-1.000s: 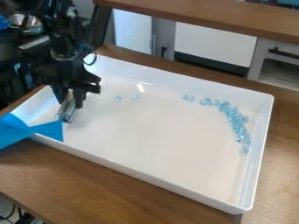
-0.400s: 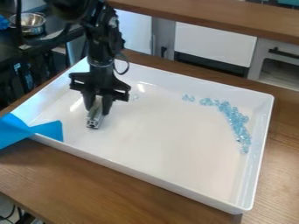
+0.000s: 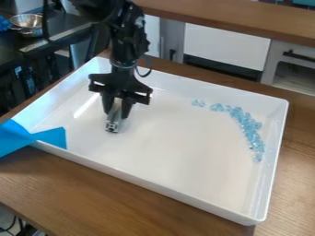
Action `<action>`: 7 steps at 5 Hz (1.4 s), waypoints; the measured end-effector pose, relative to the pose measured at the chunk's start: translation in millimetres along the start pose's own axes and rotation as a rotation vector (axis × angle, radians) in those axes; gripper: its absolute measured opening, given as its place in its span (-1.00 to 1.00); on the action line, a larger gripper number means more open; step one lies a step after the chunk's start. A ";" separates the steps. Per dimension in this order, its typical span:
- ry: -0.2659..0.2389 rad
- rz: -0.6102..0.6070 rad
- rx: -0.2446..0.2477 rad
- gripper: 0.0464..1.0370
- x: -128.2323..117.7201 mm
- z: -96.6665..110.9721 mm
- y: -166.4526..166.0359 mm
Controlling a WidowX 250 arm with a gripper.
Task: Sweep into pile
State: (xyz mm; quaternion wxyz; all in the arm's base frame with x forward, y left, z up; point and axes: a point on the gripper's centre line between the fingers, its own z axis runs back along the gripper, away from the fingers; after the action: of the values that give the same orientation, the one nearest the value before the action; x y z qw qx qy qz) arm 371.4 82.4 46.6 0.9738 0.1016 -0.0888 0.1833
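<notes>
On a wooden table (image 3: pixel 92 193), a metal bar (image 3: pixel 113 122) is clenched in the hand (image 3: pixel 117 111), best pressed low against the white tray (image 3: pixel 154 185) and swept toward the blue beads (image 3: pixel 249 129).

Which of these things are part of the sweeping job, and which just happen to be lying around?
Part of the job:
- gripper, holding the metal bar
- metal bar
- clear blue pieces, in a curved line with a few apart
- white tray

Just around:
- bright blue strip, over the tray's edge
- metal bowl
- wooden table
</notes>
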 end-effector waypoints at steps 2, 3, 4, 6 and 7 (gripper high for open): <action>0.014 -0.026 0.007 -0.35 1.0 2.2 -32.0; 0.009 -0.045 0.015 -0.35 1.6 4.4 -51.1; 0.012 -0.055 0.014 -0.35 2.5 6.5 -67.1; -0.019 -0.091 -0.005 -0.35 -1.1 15.4 -116.1; -0.013 -0.089 0.000 -0.35 -3.1 17.1 -127.3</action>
State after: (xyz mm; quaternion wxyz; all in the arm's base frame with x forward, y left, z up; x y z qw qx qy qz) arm 413.9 -38.7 41.3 0.9804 0.1065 -0.0907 0.1389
